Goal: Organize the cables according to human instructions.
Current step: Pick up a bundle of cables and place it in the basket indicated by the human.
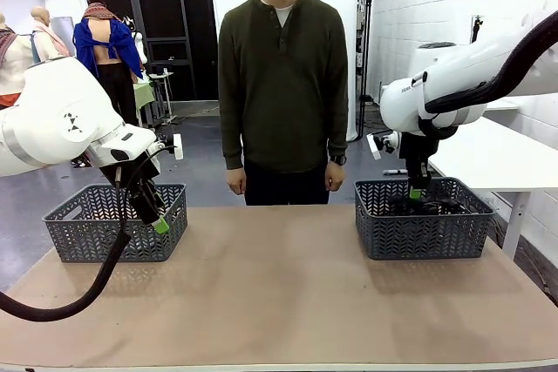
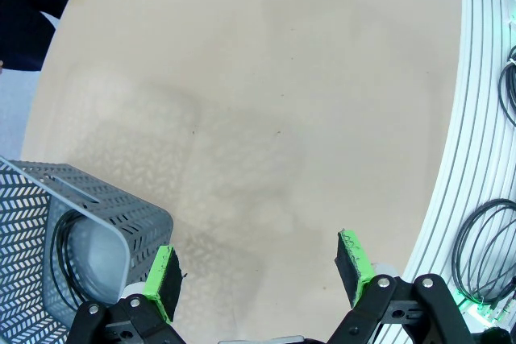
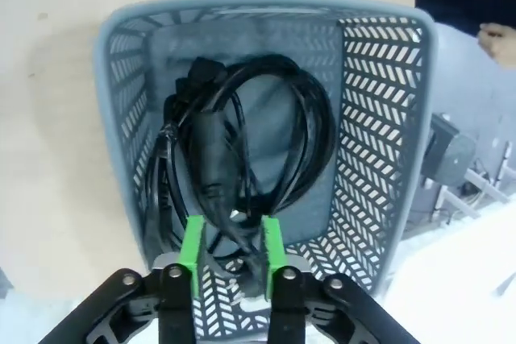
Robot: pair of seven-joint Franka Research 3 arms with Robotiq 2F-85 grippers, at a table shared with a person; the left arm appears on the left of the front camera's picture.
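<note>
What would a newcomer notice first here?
The right gripper dips into the right grey basket, jaws narrowly astride a coiled black cable lying there. The left gripper hangs wide open beside the left basket, while the person stands waiting behind the table.

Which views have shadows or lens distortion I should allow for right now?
Left wrist view: the left basket casts a patterned shadow on the table, whose edge bows from the wide lens. Right wrist view: the right basket bulges, the cables stay sharp. Front view: even light.
</note>
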